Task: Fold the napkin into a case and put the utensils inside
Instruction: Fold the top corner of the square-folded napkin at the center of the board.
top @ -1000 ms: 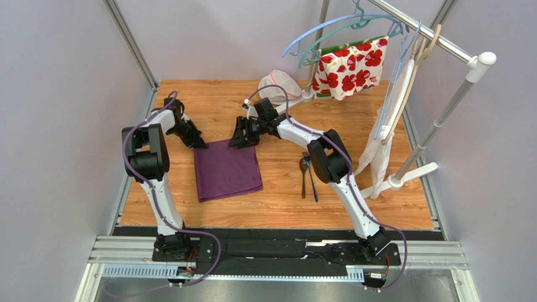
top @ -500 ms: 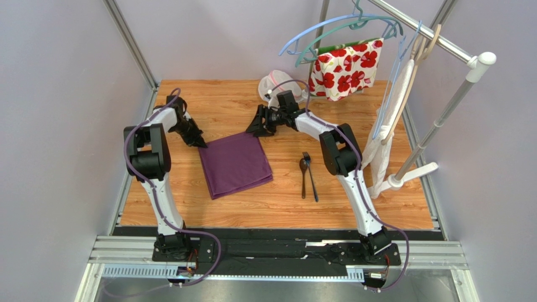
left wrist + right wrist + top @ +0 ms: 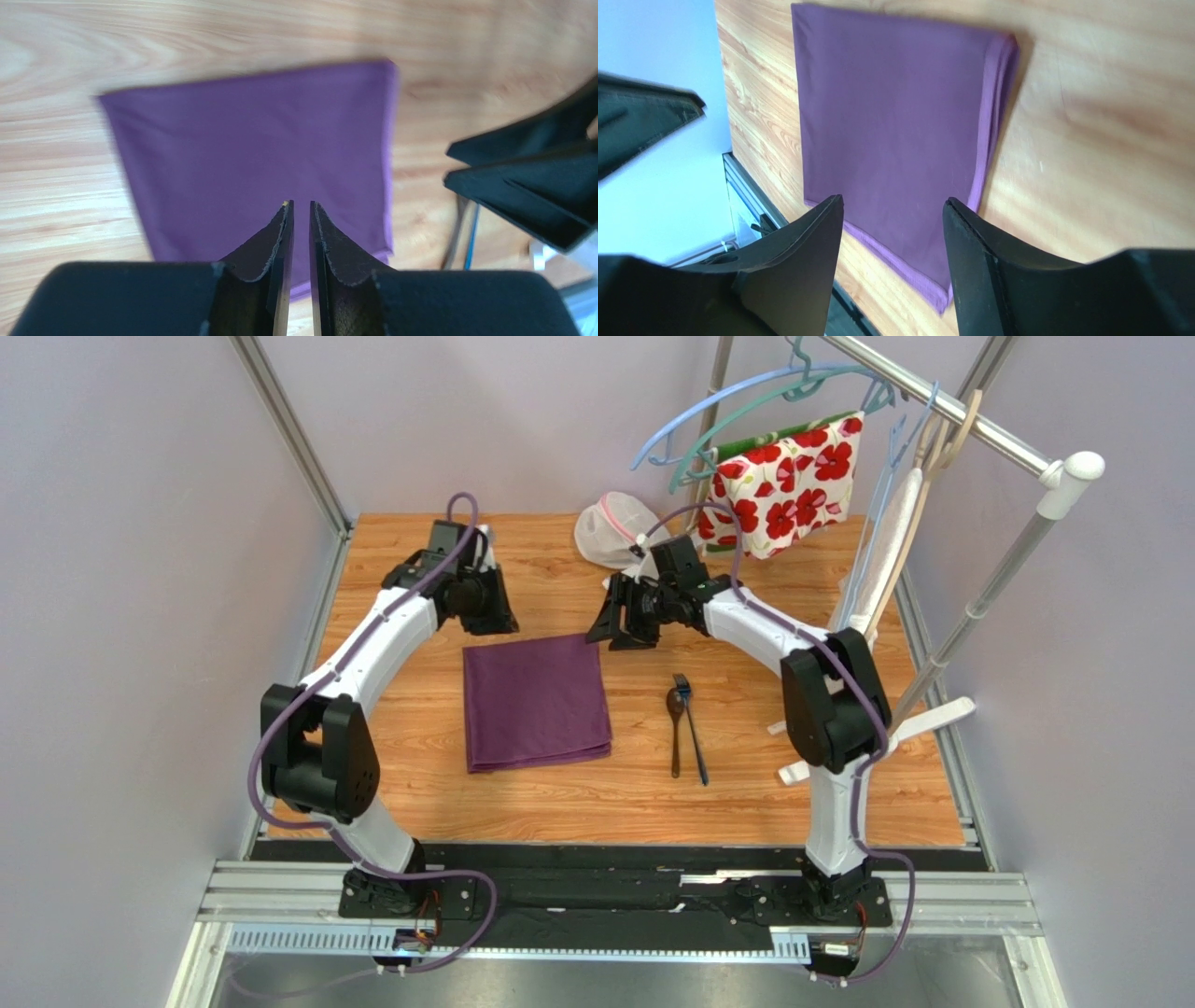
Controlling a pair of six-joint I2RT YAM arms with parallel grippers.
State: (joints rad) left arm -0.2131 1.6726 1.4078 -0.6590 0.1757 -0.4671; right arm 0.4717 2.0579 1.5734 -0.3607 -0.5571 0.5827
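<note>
The napkin (image 3: 537, 703) was seen lying flat on the worktop (image 3: 730, 805), near its middle, as a dark purple rectangle. In the right wrist view doubled layers were shown along one of its edges, so it was taken to be folded over. No narrow case shape was seen.

The left claw (image 3: 494, 616) was held above the worktop just beyond the napkin's far left corner. In the left wrist view its fingertips were parted by only a thin slit, and nothing was gripped between them.

The right claw (image 3: 617, 626) was held near the napkin's far right corner, its jaws spread wide and empty. The cloth was visible below, through the gap between the fingers.

The utensils (image 3: 683, 731) were laid side by side on the bare wood to the right of the napkin, apart from it, with their heads pointed away from the arm bases. The left one was a spoon; the other was a fork.

A white mesh pouch (image 3: 615, 529) was lying at the far edge of the worktop. A flowered cloth (image 3: 786, 483) was hung from the rack (image 3: 982, 602) at the right.
</note>
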